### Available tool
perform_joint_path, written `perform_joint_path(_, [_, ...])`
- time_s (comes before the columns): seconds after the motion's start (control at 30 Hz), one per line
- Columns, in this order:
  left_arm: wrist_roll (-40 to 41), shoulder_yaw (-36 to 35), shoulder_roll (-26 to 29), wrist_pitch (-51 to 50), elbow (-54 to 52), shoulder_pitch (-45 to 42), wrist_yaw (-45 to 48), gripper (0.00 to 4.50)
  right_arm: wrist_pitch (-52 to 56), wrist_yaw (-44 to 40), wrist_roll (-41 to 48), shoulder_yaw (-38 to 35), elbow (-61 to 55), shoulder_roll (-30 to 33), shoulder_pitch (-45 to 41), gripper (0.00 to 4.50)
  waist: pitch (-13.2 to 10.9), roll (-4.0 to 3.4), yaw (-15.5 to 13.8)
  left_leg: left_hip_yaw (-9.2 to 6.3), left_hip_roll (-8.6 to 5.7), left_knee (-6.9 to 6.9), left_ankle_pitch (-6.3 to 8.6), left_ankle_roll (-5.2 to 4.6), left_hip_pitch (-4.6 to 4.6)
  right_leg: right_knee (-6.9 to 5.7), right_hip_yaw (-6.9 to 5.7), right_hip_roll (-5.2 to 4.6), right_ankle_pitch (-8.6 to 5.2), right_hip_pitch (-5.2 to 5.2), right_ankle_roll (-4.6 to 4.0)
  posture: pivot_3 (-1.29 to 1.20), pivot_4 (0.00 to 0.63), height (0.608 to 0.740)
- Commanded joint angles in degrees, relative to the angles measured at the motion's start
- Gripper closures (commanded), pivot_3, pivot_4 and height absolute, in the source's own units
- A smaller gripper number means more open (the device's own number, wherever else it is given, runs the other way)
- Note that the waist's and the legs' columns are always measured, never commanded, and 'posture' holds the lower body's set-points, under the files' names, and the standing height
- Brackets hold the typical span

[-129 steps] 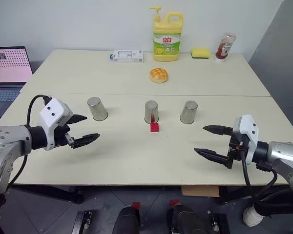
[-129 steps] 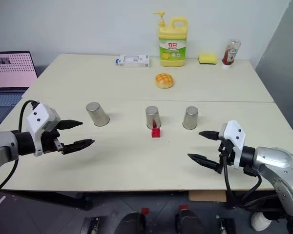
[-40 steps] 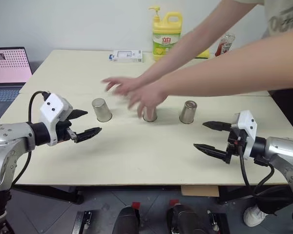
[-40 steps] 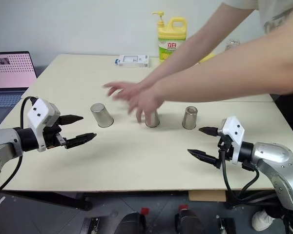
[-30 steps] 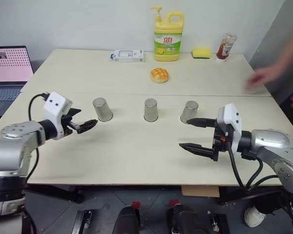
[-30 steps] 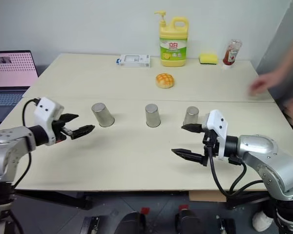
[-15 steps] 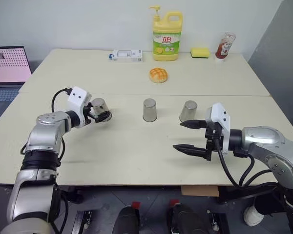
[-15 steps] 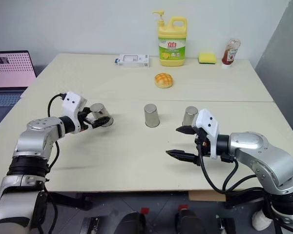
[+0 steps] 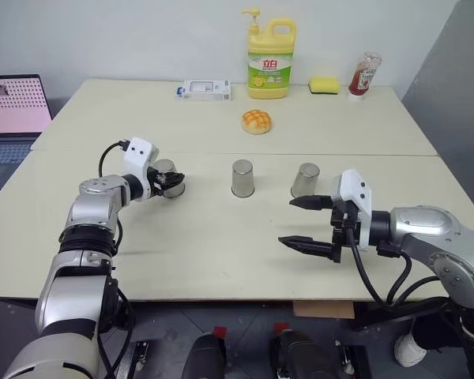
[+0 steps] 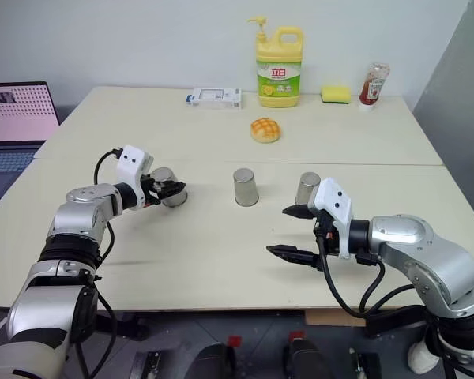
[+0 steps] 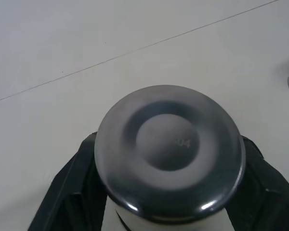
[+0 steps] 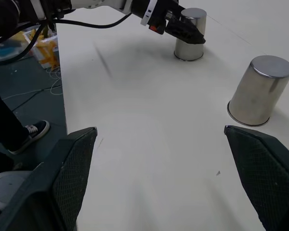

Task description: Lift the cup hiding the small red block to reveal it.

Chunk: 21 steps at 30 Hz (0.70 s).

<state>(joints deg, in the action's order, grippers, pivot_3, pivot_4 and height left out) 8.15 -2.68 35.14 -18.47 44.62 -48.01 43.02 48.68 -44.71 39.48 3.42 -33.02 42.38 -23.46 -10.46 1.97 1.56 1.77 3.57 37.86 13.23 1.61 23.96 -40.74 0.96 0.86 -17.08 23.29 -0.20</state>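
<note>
text | yellow detergent bottle [image 9: 271, 59] | label "立白" (red) | rest unreadable

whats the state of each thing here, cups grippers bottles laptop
left cup: upside down on the table, left gripper closing on it
middle cup: upside down, untouched
right cup: upside down, untouched
right gripper: open, empty, above the table
detergent bottle: upright, pump cap on
ketchup bottle: standing cap-down
laptop: open, screen lit

Three cups [image 9: 243, 178], two bottles [image 9: 271, 49]
</note>
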Motion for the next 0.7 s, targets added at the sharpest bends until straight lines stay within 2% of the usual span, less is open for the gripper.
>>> perform_joint_path(0.03, [1.32,-2.14,1.40,-1.22,-5.42,-0.19,0.46,1.81,-0.87,0.36,0.46,-0.85,-2.19,-0.40,0.26,0.00,0.00,0.00,0.00,0.00,0.00,0.00,0.00,0.00,0.00,0.00,-0.01,0.00,0.00,0.00,0.00,0.00,0.150,0.740])
perform_joint_path(0.17, [3.97,-5.94,4.68,-5.80,-14.27,2.02,-0.05,1.81,-0.68,0.65,0.79,-1.35,-2.57,-0.51,0.58,0.00,0.00,0.00,0.26,-0.06,0.04,0.00,0.00,0.01,0.01,0.00,0.01,0.00,0.00,0.00,0.00,0.00,0.150,0.740])
perform_joint_path(0.23, [3.55,-7.55,6.47,-5.84,-15.00,2.58,-2.36,1.81,-0.77,0.75,0.80,-1.58,-2.49,-0.57,0.62,0.00,0.00,0.00,0.32,-0.09,0.06,-0.02,0.00,0.01,-0.01,-0.01,0.03,0.00,0.00,0.02,0.00,0.00,0.150,0.740])
perform_joint_path(0.33, [2.00,-8.91,7.53,-3.29,-11.00,2.12,-6.67,1.81,-1.92,0.86,0.14,-1.47,-1.97,-0.96,0.53,0.00,0.00,0.00,0.28,-0.11,0.05,-0.03,0.00,0.01,-0.06,-0.05,0.01,0.00,0.00,0.01,0.00,0.00,0.150,0.740])
perform_joint_path(0.43, [1.54,-10.55,5.80,0.65,-1.37,-0.47,-11.88,1.81,-6.57,0.52,-3.47,0.25,-0.52,-1.89,0.14,0.00,0.00,0.00,0.08,-0.08,0.04,0.01,0.00,0.00,-0.07,-0.07,-0.01,0.00,0.00,-0.01,0.00,0.00,0.150,0.740])
perform_joint_path(0.67, [0.36,-10.30,4.01,6.50,14.62,-5.35,-14.21,1.81,-7.98,-1.86,-4.02,1.03,1.03,-2.33,-0.46,0.00,0.00,0.19,-0.24,0.05,-0.03,0.08,0.00,0.00,0.09,0.03,-0.04,-0.01,0.05,0.01,0.10,0.00,0.150,0.740])
perform_joint_path(0.7, [0.01,-10.11,3.99,7.20,15.88,-5.77,-14.58,1.46,-7.80,-2.00,-3.97,1.03,1.04,-2.33,-0.54,0.00,0.01,0.20,-0.23,0.03,-0.03,0.08,0.00,0.00,0.12,0.04,-0.07,-0.01,0.05,0.01,0.09,0.00,0.150,0.740])
